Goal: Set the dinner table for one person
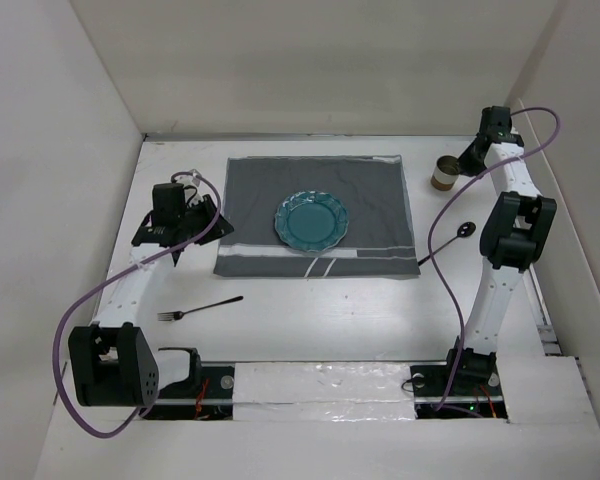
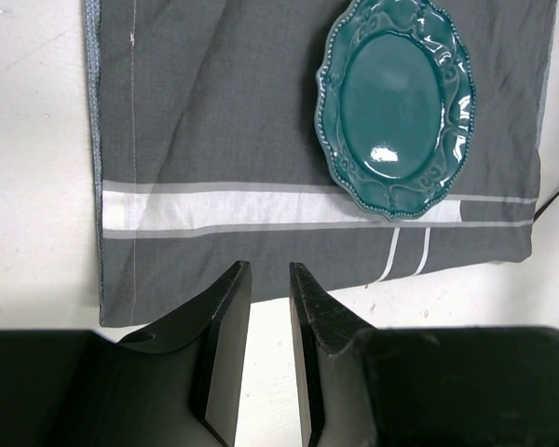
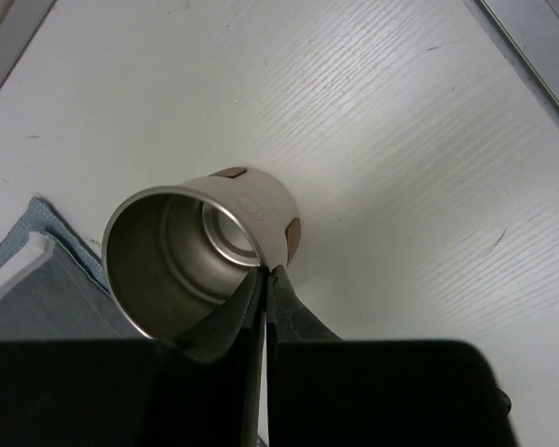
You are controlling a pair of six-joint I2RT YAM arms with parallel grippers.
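The worktop [image 1: 330, 320] spreads white under everything, from the arm bases out to the far wall, and the place setting is half built on it. The mat [image 1: 370, 195] lies square in the middle with the plate [image 1: 311, 221] dead centre on it. Over at the far right, the right hand [image 3: 265, 272] is pinched tight on the right rim of the cup [image 3: 182, 247], one finger inside the wall, one outside. That's a rim grip, I'd say, because the body looks too wide to take across. The cup appears to stand on bare worktop just beside the mat's far right corner, a sensible spot for a drink. The left hand [image 2: 270, 265] hovers by the mat's near left corner, fingers parted only a sliver and carrying nothing, perhaps lining up for its next pick. The fork [image 1: 200, 308] lies on bare worktop, near of the mat's left corner. The spoon [image 1: 466, 230] lies off the mat's right edge, close to the right arm. Neither sits beside the plate yet, so the cutlery looks like the work left.
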